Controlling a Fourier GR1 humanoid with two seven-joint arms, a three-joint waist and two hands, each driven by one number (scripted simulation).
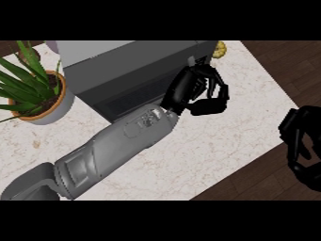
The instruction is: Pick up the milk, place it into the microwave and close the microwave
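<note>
right hand: at the view's right edge, off the counter's right edge and over the dark floor, fingers curled, nothing in it
left arm: grey, comes in from the lower left and runs slantwise over the counter towards its far edge
counter: pale marbled top; its right edge slants from near to far
left hand: at the right front corner of the microwave, fingers curled inward; I cannot tell whether they close on anything
milk: I cannot see it anywhere; my left hand may hide it, or it may be inside the microwave
microwave: grey box at the counter's far edge, in the middle; its dark front faces me; I cannot tell how far its door is shut
plant: long green leaves in a pale pot with an orange rim, at the counter's far left, just beside the microwave
yellow thing: small, at the far edge, just past the microwave's right corner; too small to name
</note>
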